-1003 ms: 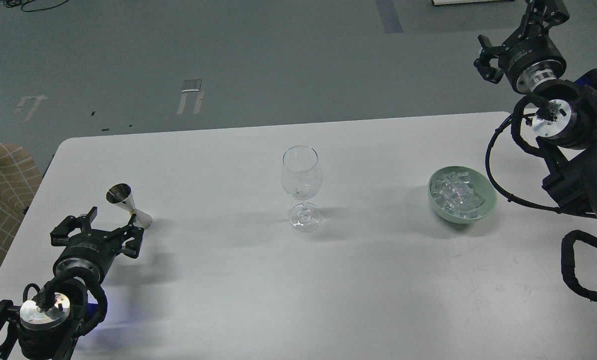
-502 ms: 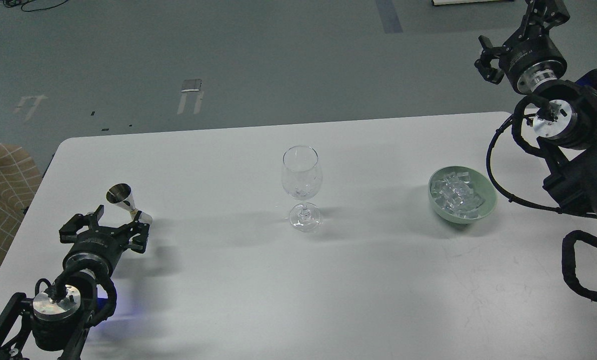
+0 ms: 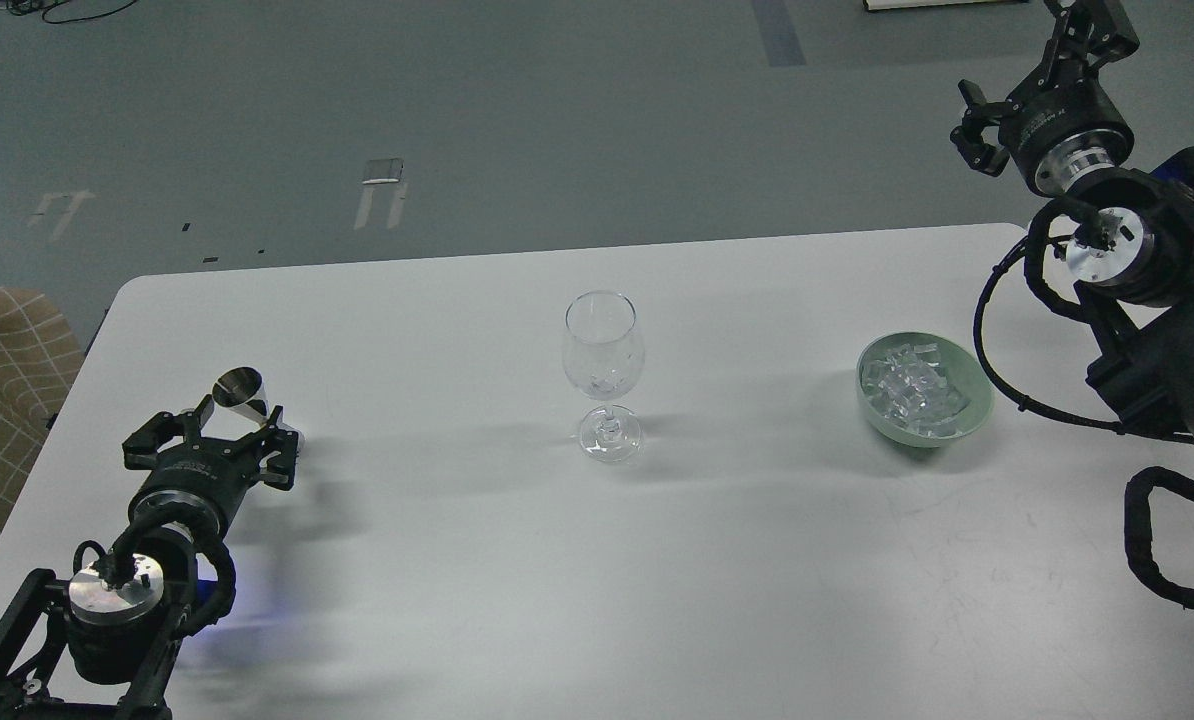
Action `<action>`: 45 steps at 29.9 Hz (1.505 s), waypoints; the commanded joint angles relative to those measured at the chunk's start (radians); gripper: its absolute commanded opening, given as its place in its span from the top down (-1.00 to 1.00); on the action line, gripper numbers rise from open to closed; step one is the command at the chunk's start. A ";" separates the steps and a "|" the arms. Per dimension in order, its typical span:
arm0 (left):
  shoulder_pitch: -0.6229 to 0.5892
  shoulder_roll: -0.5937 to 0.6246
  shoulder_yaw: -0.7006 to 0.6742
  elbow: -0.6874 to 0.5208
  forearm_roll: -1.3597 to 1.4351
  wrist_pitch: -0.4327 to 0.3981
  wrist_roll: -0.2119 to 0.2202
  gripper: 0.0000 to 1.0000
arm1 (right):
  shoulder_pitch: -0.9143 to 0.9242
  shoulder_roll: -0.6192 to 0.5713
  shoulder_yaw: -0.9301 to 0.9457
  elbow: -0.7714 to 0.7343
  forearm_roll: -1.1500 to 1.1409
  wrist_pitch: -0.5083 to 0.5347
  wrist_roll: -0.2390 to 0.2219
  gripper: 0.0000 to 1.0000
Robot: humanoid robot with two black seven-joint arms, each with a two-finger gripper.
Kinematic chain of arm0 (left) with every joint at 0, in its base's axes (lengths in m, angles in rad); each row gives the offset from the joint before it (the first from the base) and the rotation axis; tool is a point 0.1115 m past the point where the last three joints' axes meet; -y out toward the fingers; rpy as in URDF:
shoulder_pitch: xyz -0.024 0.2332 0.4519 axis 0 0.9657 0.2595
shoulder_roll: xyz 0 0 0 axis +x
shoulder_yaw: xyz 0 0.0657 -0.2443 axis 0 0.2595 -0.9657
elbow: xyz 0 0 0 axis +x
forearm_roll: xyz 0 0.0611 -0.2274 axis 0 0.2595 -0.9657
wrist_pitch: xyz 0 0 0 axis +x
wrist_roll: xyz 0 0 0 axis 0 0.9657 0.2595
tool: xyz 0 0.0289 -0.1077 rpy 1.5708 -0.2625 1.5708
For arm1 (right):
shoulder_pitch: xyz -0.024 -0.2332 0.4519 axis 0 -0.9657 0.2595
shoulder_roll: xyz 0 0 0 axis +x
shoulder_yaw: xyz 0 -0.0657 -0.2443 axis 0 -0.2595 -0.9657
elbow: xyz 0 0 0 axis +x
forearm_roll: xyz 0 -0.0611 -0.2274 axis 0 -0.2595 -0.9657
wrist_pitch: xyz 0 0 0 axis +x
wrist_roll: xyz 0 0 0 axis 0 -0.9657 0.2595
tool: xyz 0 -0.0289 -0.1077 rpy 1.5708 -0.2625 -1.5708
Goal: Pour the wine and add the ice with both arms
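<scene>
A small steel jigger (image 3: 240, 390) stands at the table's left. My left gripper (image 3: 215, 432) is open just in front of it, fingers spread to either side and hiding its lower half. No wine can be made out in the jigger or in the clear stemmed glass (image 3: 603, 360) at the table's middle. The ice (image 3: 912, 388), several clear cubes, fills a pale green bowl (image 3: 972, 400) on the right. My right gripper (image 3: 1022, 75) hangs open high above the table's far right corner, holding nothing.
The white table (image 3: 457, 560) ends at a rounded far edge, with grey floor beyond. A checked fabric seat (image 3: 2, 370) sits off the left edge. Looped black cables (image 3: 1002, 340) of the right arm hang close to the bowl.
My left gripper has moved forward to the jigger and now covers its lower part. The right gripper has drifted slightly down.
</scene>
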 commanded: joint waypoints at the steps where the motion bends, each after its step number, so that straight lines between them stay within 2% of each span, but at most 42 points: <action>1: -0.004 0.000 -0.001 0.018 0.000 -0.002 -0.001 -0.36 | 0.002 0.001 0.002 0.000 0.000 0.000 0.001 -1.00; 8: -0.028 0.001 0.000 0.054 0.000 -0.003 0.001 -0.35 | 0.008 0.001 0.000 -0.001 0.000 0.000 0.001 -1.00; 32: -0.047 -0.020 0.000 0.058 0.000 -0.003 0.002 -0.35 | 0.012 -0.001 0.002 -0.004 0.000 0.000 0.001 -1.00; 45: -0.091 -0.023 0.000 0.111 0.000 -0.003 0.001 -0.35 | 0.012 -0.002 0.002 -0.007 0.000 0.000 0.001 -1.00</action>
